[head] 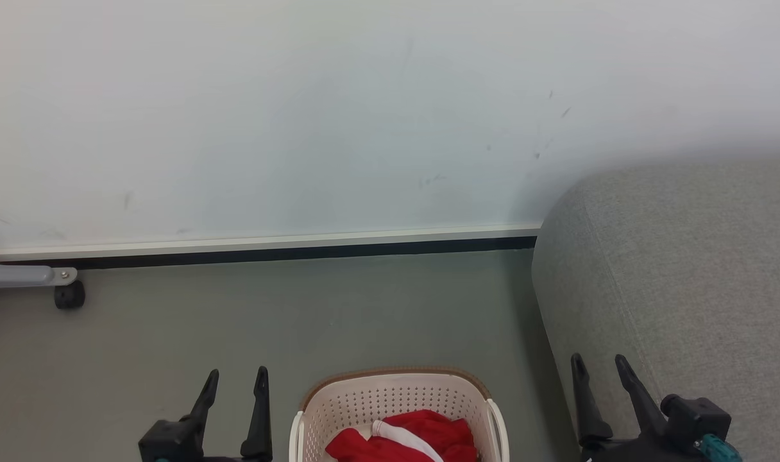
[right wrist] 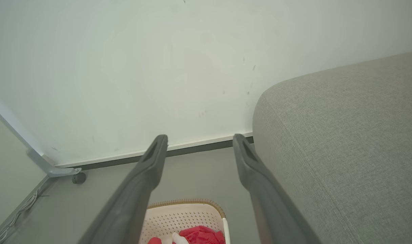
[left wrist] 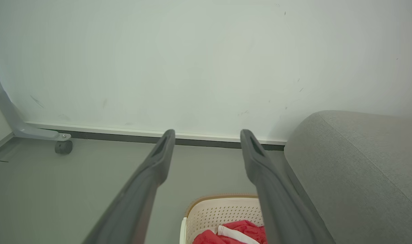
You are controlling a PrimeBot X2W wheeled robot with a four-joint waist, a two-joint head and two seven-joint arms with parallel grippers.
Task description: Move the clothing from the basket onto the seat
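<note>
A pale wall (head: 300, 115) spans the upper half of the head view, flecked with small dark scuff marks (head: 550, 122) toward the upper right. Along its foot, a white skirting strip (head: 262, 242) sits over a thin dark band (head: 268, 255), crossing mid-frame from the left edge. Below lies a plain grey-green floor (head: 364, 308). At the left edge, a grey metal leg (head: 18, 276) ends in a small black caster wheel (head: 69, 296) resting on the floor near the skirting. In the lower left corner of the right wrist view, thin cables (right wrist: 14, 217) trail along the floor.
</note>
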